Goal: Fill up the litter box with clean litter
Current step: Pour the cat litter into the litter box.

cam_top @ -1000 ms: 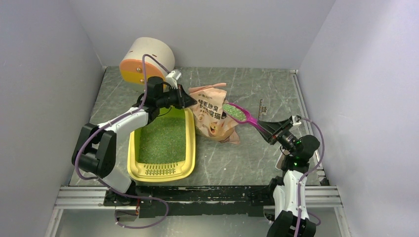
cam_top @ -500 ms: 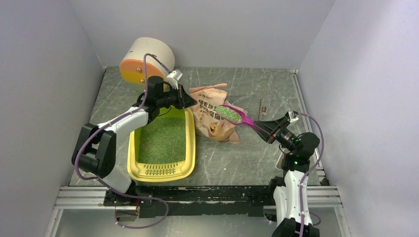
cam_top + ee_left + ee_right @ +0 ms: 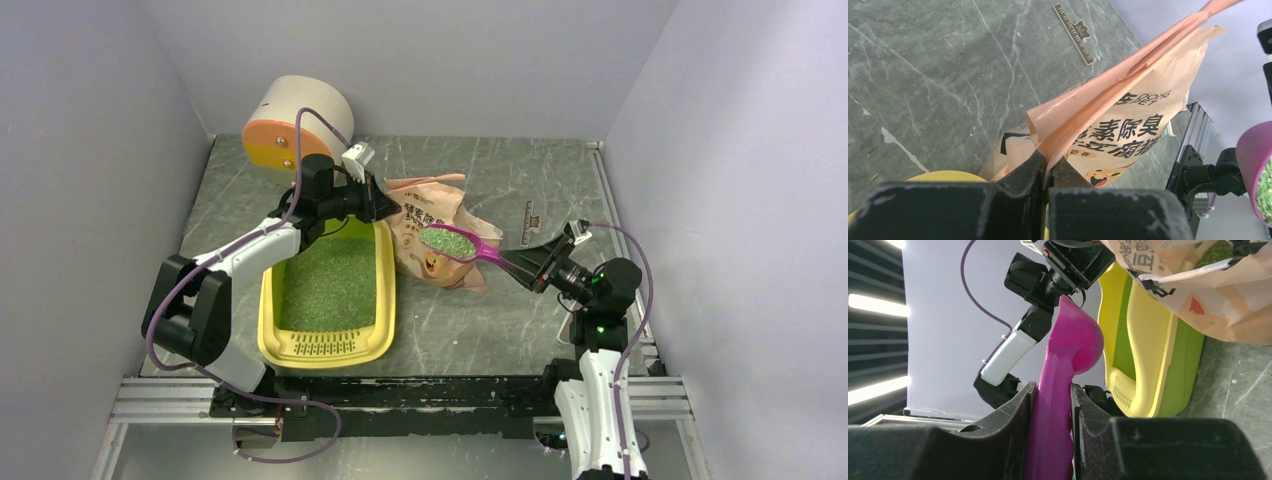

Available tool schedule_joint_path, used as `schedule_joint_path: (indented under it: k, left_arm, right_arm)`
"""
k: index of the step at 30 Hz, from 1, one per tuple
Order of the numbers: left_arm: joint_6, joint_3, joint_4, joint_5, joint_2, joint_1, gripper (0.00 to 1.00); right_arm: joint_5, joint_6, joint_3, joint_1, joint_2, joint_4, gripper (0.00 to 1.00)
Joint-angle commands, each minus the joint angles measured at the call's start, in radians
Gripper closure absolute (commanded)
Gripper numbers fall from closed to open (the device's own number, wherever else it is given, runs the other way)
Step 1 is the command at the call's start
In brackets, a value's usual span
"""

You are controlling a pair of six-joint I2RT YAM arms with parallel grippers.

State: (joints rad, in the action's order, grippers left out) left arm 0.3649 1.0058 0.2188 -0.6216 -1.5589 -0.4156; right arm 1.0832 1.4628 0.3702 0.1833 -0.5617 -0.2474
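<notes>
Pinching the bag [image 3: 1128,115] by its open top edge, the left tool [image 3: 1044,172] is closed tight on the paper, just past the far right corner of the box [image 3: 325,350]. The box sits on the left half of the table [image 3: 480,320], grille end nearest the arms, its floor covered with green litter [image 3: 330,285]. The right tool [image 3: 1053,390] is clamped on the handle of the scoop [image 3: 1063,365], holding it off the table; in the top view its bowl, filled with more litter, hangs over the bag's printed face. A cylinder [image 3: 290,120] stands at the far left corner. A ruler [image 3: 527,222] lies right of the bag.
</notes>
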Motion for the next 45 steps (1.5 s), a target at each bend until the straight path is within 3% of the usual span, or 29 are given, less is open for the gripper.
schedule_joint_path:
  k: [1, 18, 25, 34, 45]
  left_arm:
    - [-0.038, 0.019, -0.018, 0.057, 0.042, -0.032, 0.95]
    - [0.010, -0.035, 0.031, 0.061, 0.088, -0.045, 0.95]
    - [0.024, -0.035, 0.030, 0.067, 0.084, -0.046, 0.95]
    - [0.040, -0.033, 0.021, 0.072, 0.091, -0.048, 0.95]
    - [0.061, -0.078, 0.039, 0.093, 0.119, -0.049, 0.95]
  right_arm:
    - [-0.038, -0.017, 0.032, -0.037, 0.032, 0.036, 1.00]
    - [-0.273, -0.060, 0.039, -0.353, 0.015, 0.088, 1.00]
    - [-0.433, -0.066, 0.018, -0.569, -0.020, 0.056, 1.00]
    - [-0.706, -0.060, 0.005, -0.924, -0.208, -0.152, 1.00]
    - [-0.914, -0.209, 0.171, -1.123, -0.473, -0.074, 1.00]
